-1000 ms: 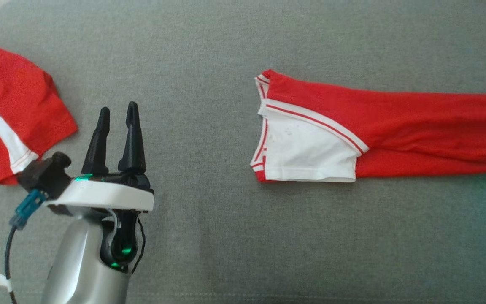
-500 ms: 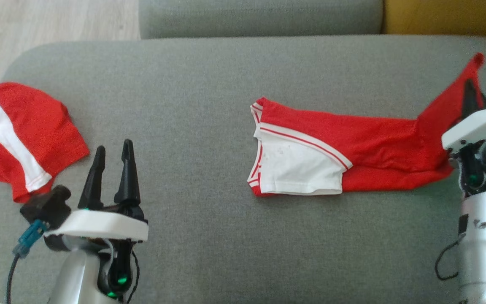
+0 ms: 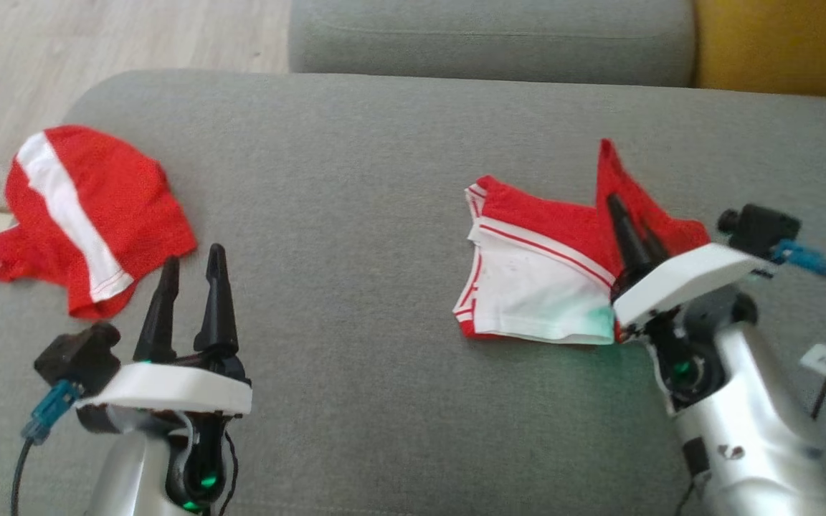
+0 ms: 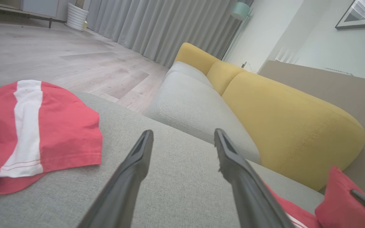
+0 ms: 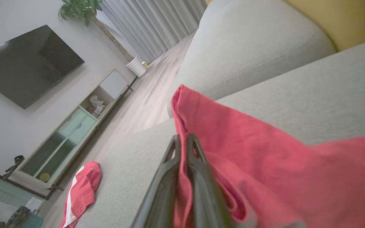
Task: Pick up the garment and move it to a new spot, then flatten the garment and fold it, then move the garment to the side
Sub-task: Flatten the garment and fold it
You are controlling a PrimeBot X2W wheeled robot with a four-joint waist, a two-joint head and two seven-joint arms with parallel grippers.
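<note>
The garment (image 3: 535,287), red with a white panel and striped trim, lies on the grey sofa seat (image 3: 355,215) right of centre. My right gripper (image 3: 627,215) is shut on its red far end, which it holds lifted and drawn over the flat part. In the right wrist view, red cloth (image 5: 265,171) is pinched between the closed fingers of that gripper (image 5: 184,139) and drapes to the right. My left gripper (image 3: 194,259) stands open and empty at the lower left, well apart from the garment. Its spread fingers (image 4: 183,133) hover over bare seat.
A second red garment with a white stripe (image 3: 90,215) lies crumpled near the seat's left edge, just beyond the left gripper. A grey cushion (image 3: 492,36) and a yellow cushion (image 3: 779,43) sit behind. Wooden floor (image 3: 97,43) lies past the left corner.
The head camera has shifted. My right gripper came into view holding the garment's right end and carried it up and leftward over the rest, so the garment lies shorter. The left gripper stayed open.
</note>
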